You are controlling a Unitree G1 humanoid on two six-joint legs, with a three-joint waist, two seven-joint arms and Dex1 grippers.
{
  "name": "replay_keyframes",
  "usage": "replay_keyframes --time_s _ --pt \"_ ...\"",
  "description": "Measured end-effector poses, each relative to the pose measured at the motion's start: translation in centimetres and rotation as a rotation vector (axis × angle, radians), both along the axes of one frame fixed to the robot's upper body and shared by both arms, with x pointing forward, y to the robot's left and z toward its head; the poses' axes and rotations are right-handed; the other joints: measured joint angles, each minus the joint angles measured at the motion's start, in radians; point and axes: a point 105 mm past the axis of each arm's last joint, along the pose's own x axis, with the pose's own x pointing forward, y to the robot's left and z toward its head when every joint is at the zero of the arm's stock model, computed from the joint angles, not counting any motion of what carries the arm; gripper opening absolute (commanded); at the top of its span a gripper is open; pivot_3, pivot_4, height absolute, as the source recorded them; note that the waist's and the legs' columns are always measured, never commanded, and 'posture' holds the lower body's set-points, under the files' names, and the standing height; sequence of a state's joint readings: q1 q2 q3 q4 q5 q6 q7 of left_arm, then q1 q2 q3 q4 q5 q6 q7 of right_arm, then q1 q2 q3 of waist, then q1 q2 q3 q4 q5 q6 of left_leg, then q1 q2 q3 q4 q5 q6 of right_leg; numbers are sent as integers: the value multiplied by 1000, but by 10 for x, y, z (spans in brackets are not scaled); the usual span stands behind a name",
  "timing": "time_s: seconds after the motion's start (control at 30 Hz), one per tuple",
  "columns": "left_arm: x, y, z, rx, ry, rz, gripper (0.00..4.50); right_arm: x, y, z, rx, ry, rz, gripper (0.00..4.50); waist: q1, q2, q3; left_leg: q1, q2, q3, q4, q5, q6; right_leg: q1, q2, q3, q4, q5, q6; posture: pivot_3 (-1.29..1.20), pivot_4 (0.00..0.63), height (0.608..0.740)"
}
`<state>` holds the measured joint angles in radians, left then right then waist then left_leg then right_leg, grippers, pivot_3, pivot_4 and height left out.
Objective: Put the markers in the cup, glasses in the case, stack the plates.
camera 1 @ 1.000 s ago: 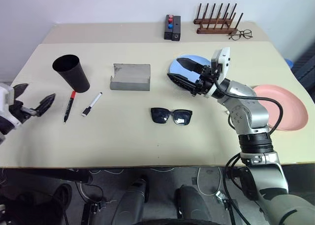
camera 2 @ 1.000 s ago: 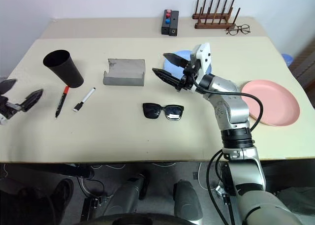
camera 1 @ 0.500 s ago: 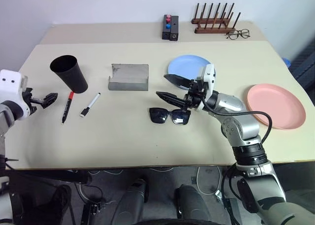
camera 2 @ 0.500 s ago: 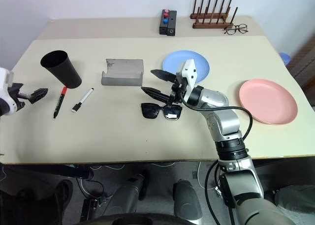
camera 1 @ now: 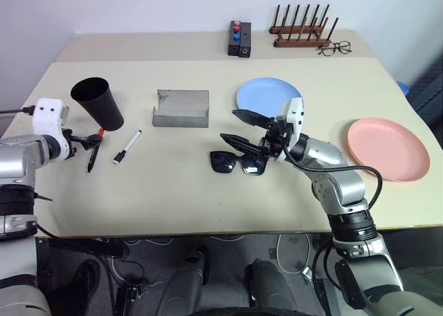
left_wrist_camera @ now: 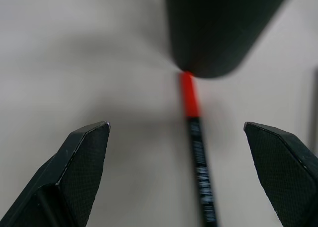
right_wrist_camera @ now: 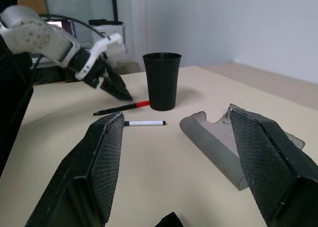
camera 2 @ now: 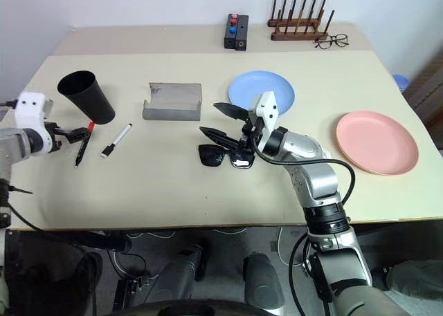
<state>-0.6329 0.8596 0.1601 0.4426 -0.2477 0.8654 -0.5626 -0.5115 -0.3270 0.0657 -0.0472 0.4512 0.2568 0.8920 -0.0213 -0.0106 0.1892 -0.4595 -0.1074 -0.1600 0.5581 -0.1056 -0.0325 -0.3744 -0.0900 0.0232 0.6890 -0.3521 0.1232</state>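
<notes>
Although the red-capped marker [left_wrist_camera: 196, 152] carries a line of small print along its dark barrel, the letters are too blurred to read, and no other writing or brand can be made out on anything on the table [camera 1: 208, 198]. That marker lies near the table's left edge, its red cap touching or nearly touching the base of the black cup [camera 1: 98, 102], which is plain, matte and wider at the rim. Just beside it lies the second marker [camera 1: 128, 147], white-bodied with a black cap. The left gripper [camera 1: 88, 142] hangs low over the red-capped marker with its fingers spread wide on either side of the barrel, holding nothing.

The grey case [camera 1: 181, 109] sits toward the far edge, near the middle of the table, with its lid open. The sunglasses [camera 1: 239, 163], black-framed with dark lenses, lie folded near the table's centre. The right gripper [camera 1: 243, 128] hovers just above them, fingers parted and empty.

The light blue plate [camera 1: 266, 95] lies beyond the sunglasses toward the far edge, and the salmon pink plate [camera 1: 388, 149] rests by the right edge, well apart from it. Along the far edge stand a black block with red and blue tops [camera 1: 241, 39], a wooden peg rack [camera 1: 302, 34] and wire-rimmed eyeglasses [camera 1: 336, 48].
</notes>
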Motion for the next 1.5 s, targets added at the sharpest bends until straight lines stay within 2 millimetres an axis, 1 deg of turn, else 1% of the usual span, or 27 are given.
replay_keyframes --time_s 0.23,0.33,0.47,0.57,0.6,0.7,0.8,0.9,1.03,1.1,1.13,1.17,1.33,1.37,1.5 --pt "-1 -4 -9 -14 43 5 4500 0 -1 -1 -4 1 -3 3417 0 0 0 0 0 0 0 0 0 0 0 0 0 0 0 0 150 738" --pt "-3 -6 -16 -25 68 21 3669 0 -1 -1 -5 1 -3 3484 0 0 0 0 0 0 1 0 0 0 0 0 0 0 0 0 150 738" --pt "-8 -6 -20 -30 85 23 1681 0 -1 0 -6 0 -3 3484 -1 0 0 0 0 0 0 0 0 0 0 0 0 0 0 0 150 738" --pt "-12 -7 -21 -33 94 26 109 0 -1 -1 -7 -1 -4 3484 -4 0 0 0 0 0 0 0 0 0 0 1 1 0 0 0 150 738" --pt "-14 -6 -20 -30 100 29 42 0 -1 -1 -9 -1 -5 3484 -4 0 0 0 0 0 0 0 0 0 0 1 1 0 0 0 150 738" --pt "-29 4 -22 26 134 25 42 1 0 0 -12 -3 -2 3484 -19 0 0 0 0 0 0 0 0 0 -2 1 1 0 0 0 150 738" --pt "-55 17 -24 93 197 38 42 1 -1 -1 -14 -4 -3 3484 -34 0 0 0 1 1 -2 0 0 0 -2 2 1 0 0 0 150 738" --pt "-77 29 -26 107 245 75 42 1 -1 -1 -18 -4 -2 3484 -35 0 0 0 1 1 -2 0 0 -1 -2 2 2 0 -1 0 150 738" --pt "-90 30 -25 74 257 87 42 0 0 -2 -22 -10 6 3484 -22 0 0 0 1 1 -1 0 -1 -2 -3 1 1 0 -1 0 150 738" --pt "-94 30 -26 75 260 89 900 0 0 -2 -23 -8 9 3484 -17 0 0 0 0 1 -1 -1 -2 -1 -4 2 0 0 -1 0 150 738" --pt "-95 29 -27 76 260 86 1208 0 0 -3 -24 -8 10 3484 -16 0 0 0 0 1 -1 -1 -2 -1 -4 2 0 0 -1 0 150 738" --pt "-95 27 -29 76 260 82 1627 0 0 -2 -26 -10 12 3484 -16 0 0 0 0 1 -1 -1 -2 -1 -4 2 0 0 -1 0 150 738" --pt "-92 28 -25 66 237 119 4142 1 1 -4 -38 -10 19 3484 -15 0 0 0 0 0 -1 -1 -2 -1 -4 1 0 0 -1 0 150 738" --pt "-91 28 -24 61 233 122 4437 1 1 -5 -42 -9 19 3484 -15 0 0 0 0 0 -1 -1 -1 -1 -4 1 0 0 -1 0 150 738" --pt "-85 24 -17 42 236 81 4437 1 2 -5 -46 -10 20 3484 -18 0 0 0 0 0 -1 0 -1 -2 -3 1 0 0 -1 0 150 738"
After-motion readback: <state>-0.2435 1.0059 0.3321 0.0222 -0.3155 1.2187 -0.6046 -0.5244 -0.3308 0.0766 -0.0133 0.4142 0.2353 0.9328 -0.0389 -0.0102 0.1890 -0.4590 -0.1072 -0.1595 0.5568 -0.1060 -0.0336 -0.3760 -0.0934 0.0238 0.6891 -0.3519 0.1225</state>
